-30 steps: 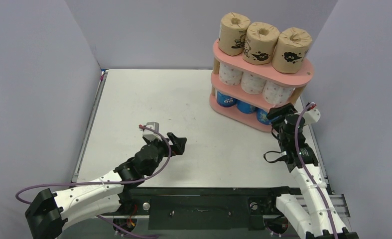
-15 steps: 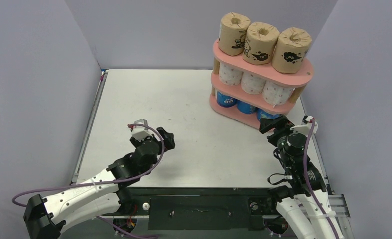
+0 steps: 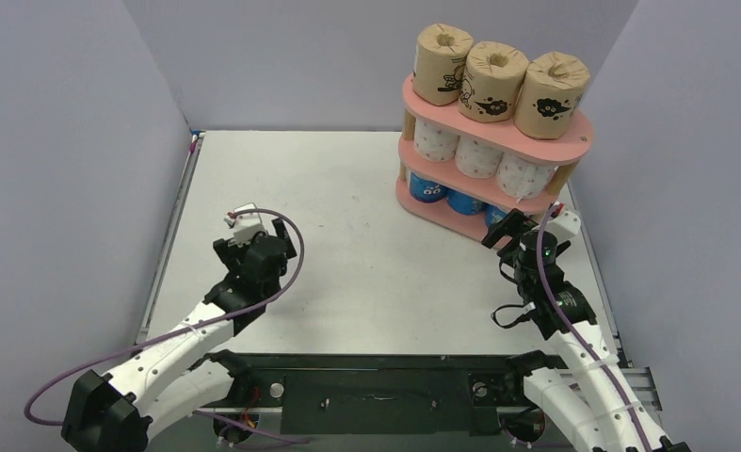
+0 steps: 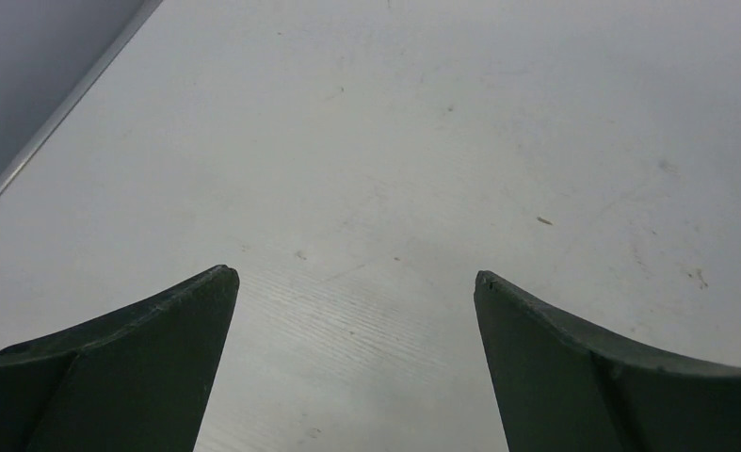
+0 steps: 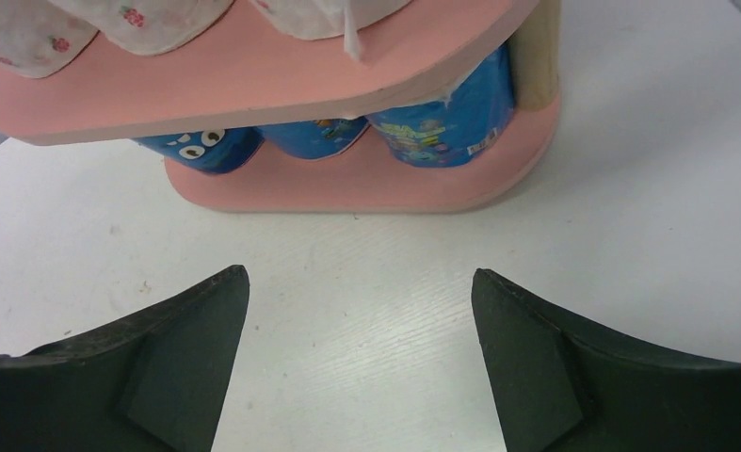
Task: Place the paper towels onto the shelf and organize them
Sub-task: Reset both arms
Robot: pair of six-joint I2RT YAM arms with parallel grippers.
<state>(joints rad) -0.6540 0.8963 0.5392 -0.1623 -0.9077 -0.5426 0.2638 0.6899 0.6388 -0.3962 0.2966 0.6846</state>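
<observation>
The pink shelf (image 3: 498,133) stands at the table's back right. Three brown paper towels (image 3: 494,81) stand on its top board, white dotted ones (image 3: 479,156) fill the middle tier and blue ones (image 3: 430,189) the bottom tier. My right gripper (image 3: 509,229) hovers open and empty just in front of the shelf's right end. In the right wrist view the gripper (image 5: 359,273) faces the blue rolls (image 5: 442,122) on the bottom board (image 5: 366,191), a short gap away. My left gripper (image 3: 256,247) is open and empty over bare table at the left, as the left wrist view (image 4: 355,275) shows.
A light wooden post (image 5: 536,47) holds the shelf's right end. Grey walls enclose the table on three sides. The table's left rail (image 3: 169,235) runs close to my left gripper. The arms' black base bar (image 3: 376,377) lies along the near edge.
My right gripper has opened wider and drawn back from the shelf's bottom tier. My left arm has swung its open gripper to the left and slightly farther back.
</observation>
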